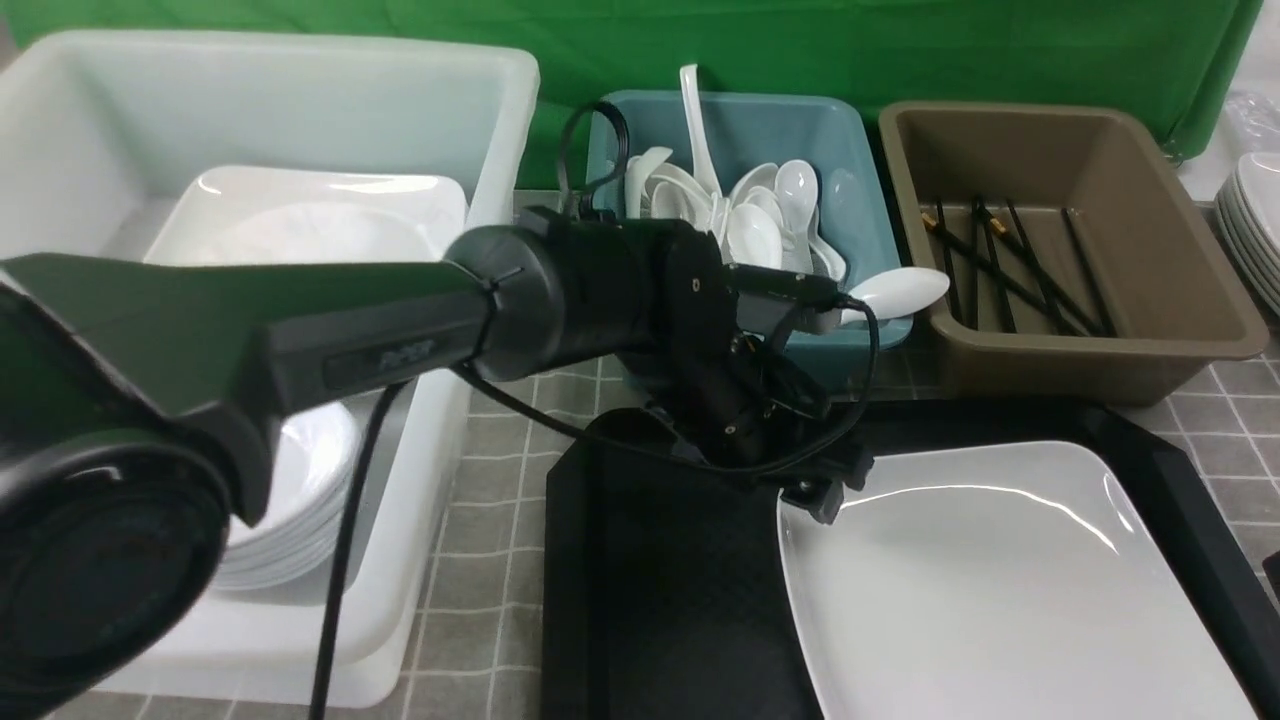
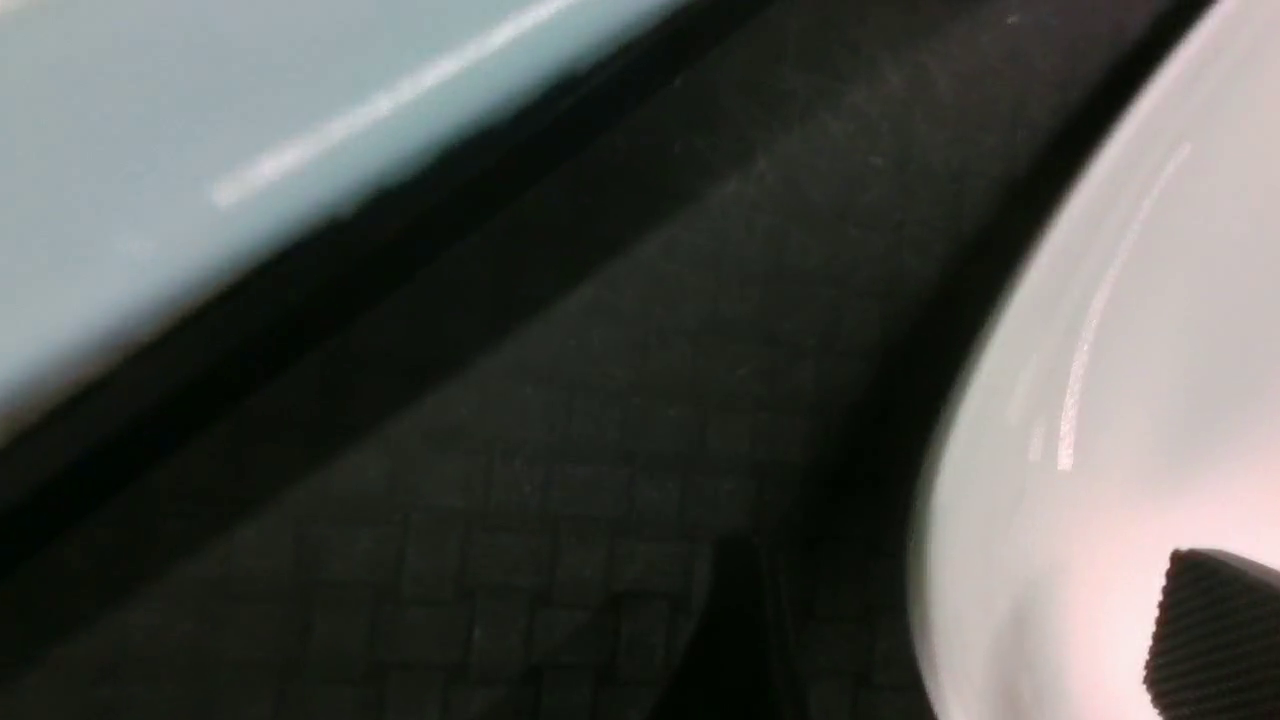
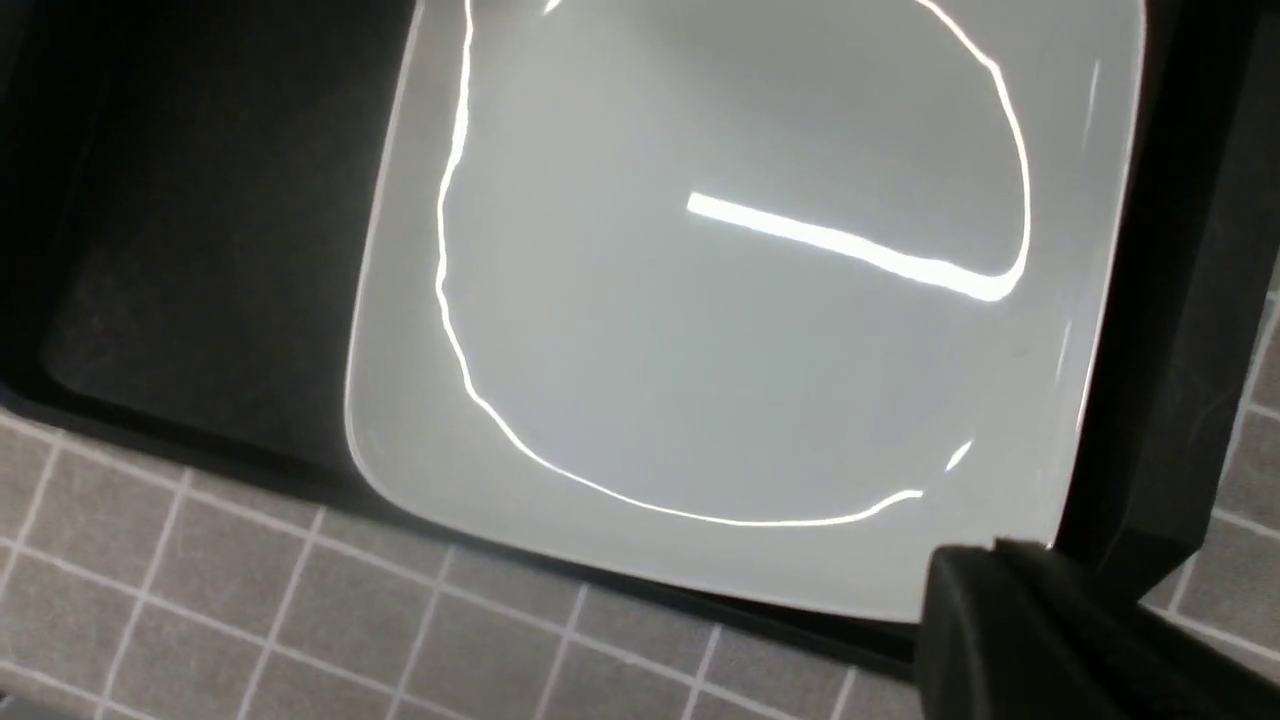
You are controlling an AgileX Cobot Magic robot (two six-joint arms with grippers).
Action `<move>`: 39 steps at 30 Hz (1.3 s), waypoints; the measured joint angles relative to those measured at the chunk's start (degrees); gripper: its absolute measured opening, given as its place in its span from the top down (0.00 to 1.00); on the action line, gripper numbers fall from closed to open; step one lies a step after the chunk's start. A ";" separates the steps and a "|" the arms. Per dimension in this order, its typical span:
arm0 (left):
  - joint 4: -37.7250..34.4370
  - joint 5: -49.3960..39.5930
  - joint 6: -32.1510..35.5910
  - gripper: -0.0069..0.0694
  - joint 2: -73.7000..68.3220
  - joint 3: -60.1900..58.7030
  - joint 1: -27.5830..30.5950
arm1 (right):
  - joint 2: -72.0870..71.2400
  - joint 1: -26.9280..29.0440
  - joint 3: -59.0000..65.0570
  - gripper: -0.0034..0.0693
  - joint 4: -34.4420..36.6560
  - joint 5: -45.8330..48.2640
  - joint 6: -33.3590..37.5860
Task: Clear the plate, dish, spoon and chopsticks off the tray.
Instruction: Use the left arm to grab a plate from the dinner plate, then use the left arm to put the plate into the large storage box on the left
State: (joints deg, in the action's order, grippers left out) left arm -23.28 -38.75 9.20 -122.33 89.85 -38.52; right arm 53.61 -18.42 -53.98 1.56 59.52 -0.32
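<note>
Flanking plate (image 1: 1000, 570) rim, left fingers (image 2: 1215, 630) gape; wrist view alone shows right fingers (image 3: 1040, 640) together.

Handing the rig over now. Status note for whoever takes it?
Left gripper: jaws look open, empty, at the plate's far left corner.
Right gripper: shut, empty, by another plate corner.
Done: spoon lies on the teal tub's front rim, chopsticks in the brown tub; no dish but the plate visible on the tray.
Left: the plate, alone on the tray.
</note>
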 joint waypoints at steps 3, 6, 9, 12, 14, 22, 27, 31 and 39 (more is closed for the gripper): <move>-0.76 0.00 0.00 0.27 -0.94 0.00 0.00 | 0.00 0.00 0.00 0.91 0.05 -0.75 -0.18; -1.35 0.19 0.00 0.32 -1.12 0.05 0.00 | 0.00 0.00 0.00 0.91 0.19 -0.90 -0.18; -2.13 0.41 0.63 0.50 -1.12 0.04 0.00 | 0.00 0.00 0.00 0.91 0.25 -1.01 -0.18; -2.55 0.73 0.93 0.72 -1.12 0.06 0.00 | 0.00 0.00 0.00 0.91 0.33 -1.18 -0.18; -4.09 0.92 0.54 0.76 -1.12 0.11 0.05 | 0.00 0.00 0.00 0.91 0.69 -1.17 -0.18; -3.25 -3.56 -0.92 0.79 1.58 2.19 0.38 | 0.00 0.00 0.00 0.92 1.37 -1.59 -0.18; -1.06 -7.91 -0.93 0.87 10.16 2.83 0.83 | 0.00 0.00 -0.27 0.92 1.49 -1.95 -0.18; 1.29 -11.51 -0.74 0.87 16.63 2.83 0.83 | 0.05 0.00 -4.93 0.92 2.35 0.00 -0.18; 2.41 -12.86 -1.71 0.87 28.00 2.83 5.02 | 0.25 0.00 -19.79 0.91 8.60 2.14 2.73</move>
State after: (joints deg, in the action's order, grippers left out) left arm -20.87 -51.61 7.49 -94.33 92.68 -33.50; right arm 53.86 -18.42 -73.78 10.17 61.66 2.41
